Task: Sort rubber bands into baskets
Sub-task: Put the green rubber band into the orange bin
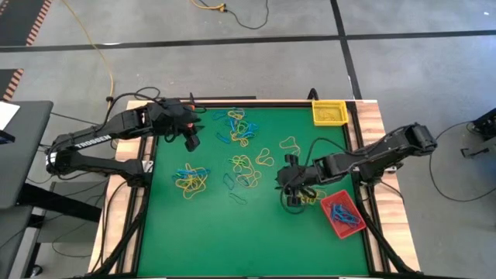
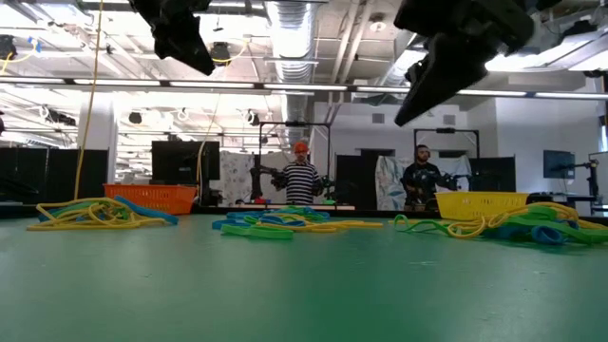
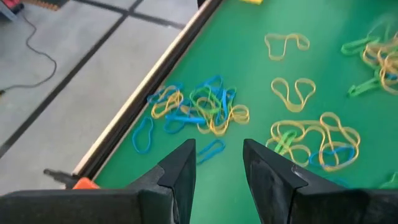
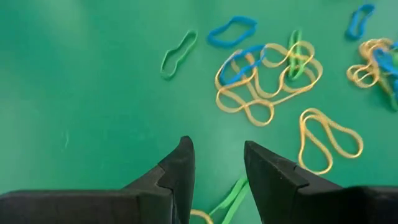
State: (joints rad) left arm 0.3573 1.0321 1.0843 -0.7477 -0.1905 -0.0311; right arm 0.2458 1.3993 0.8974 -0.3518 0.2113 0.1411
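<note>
Rubber bands in yellow, blue and green lie on the green table in loose heaps: one at the far middle [image 1: 236, 128], one at the left [image 1: 191, 178], one in the centre [image 1: 246, 170]. My left gripper [image 1: 191, 138] is open and empty, raised above the mat near the far heap [image 3: 196, 109]. My right gripper [image 1: 291, 192] is open and empty, raised beside the red basket [image 1: 342, 215], which holds blue bands. A green band [image 4: 229, 200] lies on the mat below its fingers. The yellow basket [image 1: 329, 112] stands at the far right corner. The orange basket [image 2: 152, 197] shows in the low view, at the far left.
Single yellow loops [image 1: 289, 145] lie between the heaps and the right arm. A raised wooden rim [image 1: 232, 101] borders the table. In the low view, people [image 2: 300, 180] stand in the room far behind the table. The near half of the mat [image 1: 232, 240] is bare green.
</note>
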